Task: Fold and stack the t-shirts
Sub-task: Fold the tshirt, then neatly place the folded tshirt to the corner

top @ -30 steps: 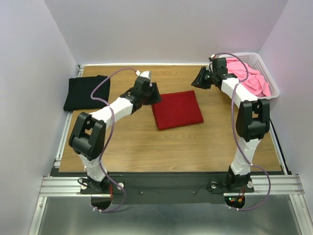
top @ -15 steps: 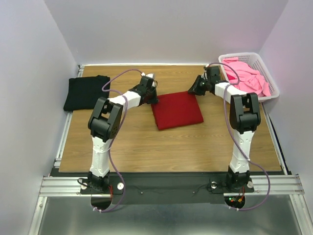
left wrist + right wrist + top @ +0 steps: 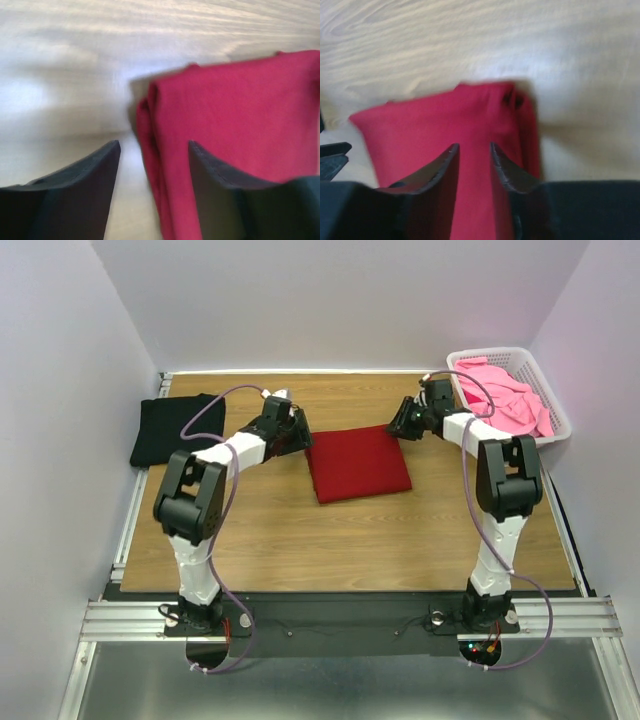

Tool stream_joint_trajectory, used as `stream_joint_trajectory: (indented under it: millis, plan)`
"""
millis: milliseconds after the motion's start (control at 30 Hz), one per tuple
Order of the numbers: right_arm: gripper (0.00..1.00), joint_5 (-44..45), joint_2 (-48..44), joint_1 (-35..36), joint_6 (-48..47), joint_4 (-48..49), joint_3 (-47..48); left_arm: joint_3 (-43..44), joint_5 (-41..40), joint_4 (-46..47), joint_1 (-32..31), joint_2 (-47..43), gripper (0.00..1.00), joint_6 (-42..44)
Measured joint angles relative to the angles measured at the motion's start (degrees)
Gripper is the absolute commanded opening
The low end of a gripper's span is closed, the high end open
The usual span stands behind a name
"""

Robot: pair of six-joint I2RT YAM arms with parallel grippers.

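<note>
lying folded into a flat rectangle, the dark red t-shirt point(image 3: 358, 462) sits on the wooden table point(image 3: 350, 540), and everything else here is placed from it. the left gripper point(image 3: 297, 437) is low at the shirt's left edge, by its far left corner. in the left wrist view its fingers point(image 3: 85, 175) stand well apart with nothing clamped. bare wood and the stacked folds of the shirt's edge show in the gap, with one finger over the table and the other over red cloth. whether either finger touches the cloth i cannot tell. the right gripper point(image 3: 402, 426) is at the shirt's far right corner. in the right wrist view its two fingers point(image 3: 432, 172) are parted by only a narrow slot, and red cloth shows through it. the layered corner of the shirt lies just beyond the tips, and no cloth looks pinched between them. the black t-shirt point(image 3: 175, 428), also folded, lies well to the left of the red one. the pink t-shirts point(image 3: 500, 395) are heaped loosely in a white lattice basket point(image 3: 556, 410), to the right of the red shirt and a little farther back.
</note>
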Motion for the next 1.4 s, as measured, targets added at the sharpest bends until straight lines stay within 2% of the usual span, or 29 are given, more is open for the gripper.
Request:
stream_joint_trajectory:
  millis: [33, 67, 200, 267, 367, 567, 667, 800, 1000, 1100, 1200, 1267, 1300, 1333, 1400]
  plan:
    - [0.46, 0.0, -1.6, 0.0, -0.1, -0.5, -1.1, -1.8, -0.8, -0.4, -0.4, -2.8, 0.80, -0.7]
    - [0.53, 0.0, -4.1, 0.0, -0.2, -0.7, -2.8, -3.5, -1.4, -0.6, -0.7, -5.3, 0.82, -1.1]
    - [0.71, 0.2, -12.5, 0.0, -1.0, -2.1, -7.9, -7.4, -3.3, -1.6, -2.7, -13.4, 0.83, -3.7]
    - [0.80, 0.5, -16.1, 0.0, -1.7, -3.1, -10.2, -8.1, -3.8, -1.7, -3.6, -14.0, 0.83, -4.1]
    - [0.86, 1.9, -21.2, 0.0, -3.5, -5.9, -13.8, -8.4, -5.4, -3.1, -5.6, -12.0, 0.83, -4.1]
    - [0.86, 4.1, -28.8, 0.0, -5.6, -10.2, -19.8, -6.9, -7.2, -6.5, -7.6, -4.5, 0.82, -4.1]
    - [0.86, 4.4, -31.0, 0.0, -6.1, -11.3, -21.8, -4.0, -8.0, -7.0, -7.6, -3.1, 0.77, -4.1]
    - [0.86, 4.6, -32.1, 0.0, -6.6, -12.6, -22.6, -1.9, -8.8, -7.2, -7.8, -1.0, 0.68, -4.1]
    - [0.86, 4.6, -32.5, 0.0, -6.7, -13.0, -22.6, -1.7, -10.1, -7.8, -9.6, -0.2, 0.68, -4.3]
    - [0.86, 4.0, -32.7, 0.0, -6.9, -13.0, -22.6, -2.1, -11.2, -7.6, -10.1, -0.2, 0.57, -4.5]
    - [0.86, 3.4, -32.7, 0.7, -7.5, -13.1, -22.6, -2.5, -11.5, -7.5, -10.2, -0.2, 0.39, -4.9]
    - [0.86, 3.4, -32.7, 1.7, -7.8, -13.0, -22.6, -2.8, -11.4, -7.2, -10.3, -0.2, 0.34, -5.4]
    - [0.86, 3.5, -32.7, 2.5, -8.0, -13.1, -22.5, -2.9, -11.5, -7.2, -10.5, -0.2, 0.24, -5.4]
    - [0.85, 3.8, -32.7, 3.4, -8.2, -13.2, -22.4, -2.9, -11.3, -7.2, -10.6, -0.1, 0.20, -5.6]
    - [0.84, 4.3, -32.4, 6.5, -8.7, -13.4, -21.8, -3.2, -11.1, -6.8, -10.8, -0.2, 0.20, -6.1]
